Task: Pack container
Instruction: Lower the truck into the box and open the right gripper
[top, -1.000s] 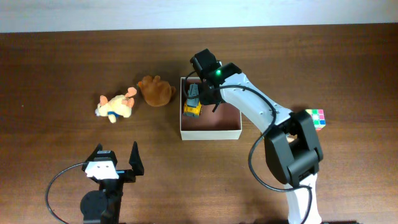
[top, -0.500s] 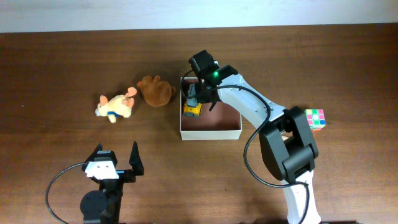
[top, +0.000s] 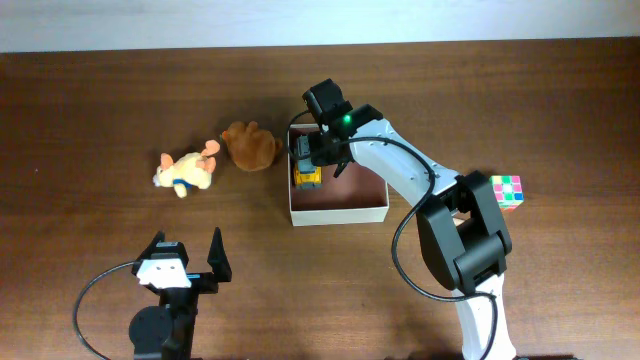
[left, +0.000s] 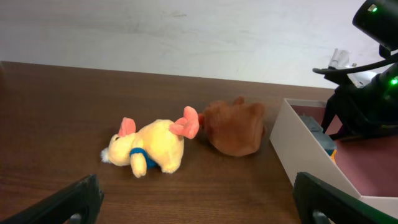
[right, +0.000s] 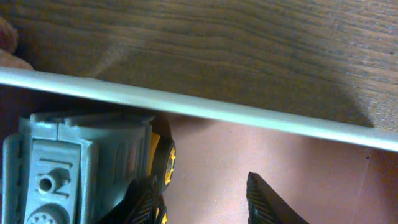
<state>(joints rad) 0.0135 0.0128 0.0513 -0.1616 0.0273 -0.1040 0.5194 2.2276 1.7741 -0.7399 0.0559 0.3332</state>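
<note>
The container (top: 338, 214), a shallow square box with white walls and a pinkish-brown floor, sits mid-table. A grey and yellow toy truck (top: 305, 164) lies inside along its left wall, near the far corner. My right gripper (top: 322, 152) hangs low over that corner. In the right wrist view its jaws (right: 200, 180) stand apart over bare box floor with nothing between them. One finger (right: 146, 199) rests against the truck (right: 81, 168), just inside the white rim (right: 249, 115). My left gripper (top: 186, 258) is open near the front edge, far from the box (left: 305, 155).
A yellow plush animal (top: 188, 171) and a brown plush toy (top: 251, 146) lie left of the box, the brown one close to its far left corner. A colour cube (top: 507, 190) sits to the right, beside the right arm.
The right gripper shifted slightly left, and the truck has moved from a tilted pose to lie straight along the left wall. The left arm stayed still.
</note>
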